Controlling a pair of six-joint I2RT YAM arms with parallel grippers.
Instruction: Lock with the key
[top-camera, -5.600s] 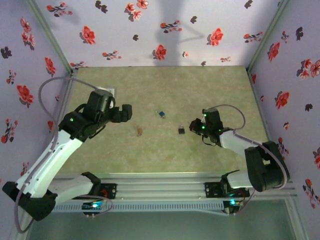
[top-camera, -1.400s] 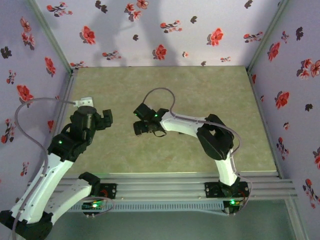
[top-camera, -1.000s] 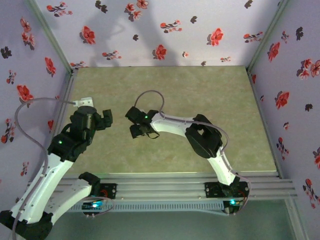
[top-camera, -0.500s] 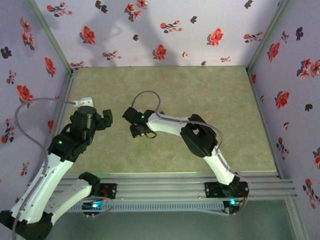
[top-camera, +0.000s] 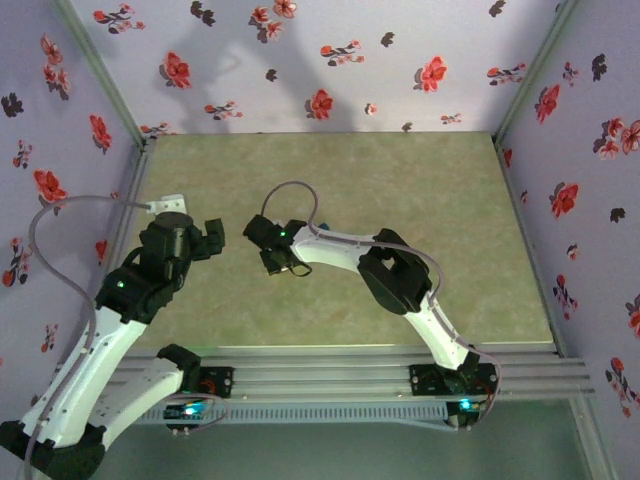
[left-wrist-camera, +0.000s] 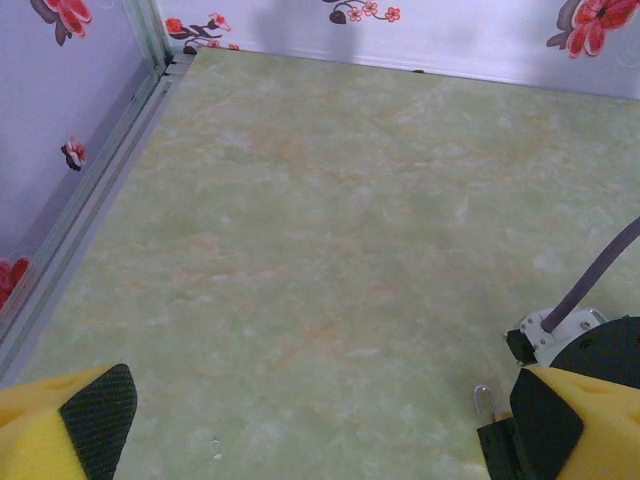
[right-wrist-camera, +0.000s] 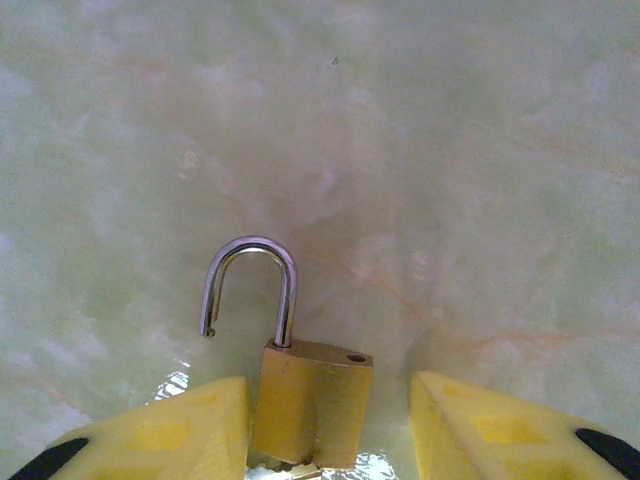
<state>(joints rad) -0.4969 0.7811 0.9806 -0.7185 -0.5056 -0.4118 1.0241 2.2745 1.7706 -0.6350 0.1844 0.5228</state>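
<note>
A brass padlock (right-wrist-camera: 312, 400) lies on the table with its steel shackle (right-wrist-camera: 250, 285) swung open, pointing away from my right wrist camera. My right gripper (right-wrist-camera: 330, 430) straddles the lock's body: the left finger (right-wrist-camera: 190, 425) is against it, the right finger (right-wrist-camera: 480, 425) stands a gap away, so the jaws are open. A sliver of metal shows at the body's lower edge; I cannot tell if it is the key. From above, the right gripper (top-camera: 272, 260) is down at the table's left middle. My left gripper (left-wrist-camera: 320, 430) hovers open and empty, and the shackle (left-wrist-camera: 484, 398) shows by its right finger.
The green marbled table (top-camera: 420, 180) is boxed in by floral walls (top-camera: 320, 60) at the back and both sides. A metal rail (top-camera: 330, 375) runs along the near edge. The right arm (top-camera: 390, 275) stretches across the middle towards the left gripper (top-camera: 205, 238).
The right gripper has moved well left and its jaws have opened around the padlock. The left arm has moved a little left.
</note>
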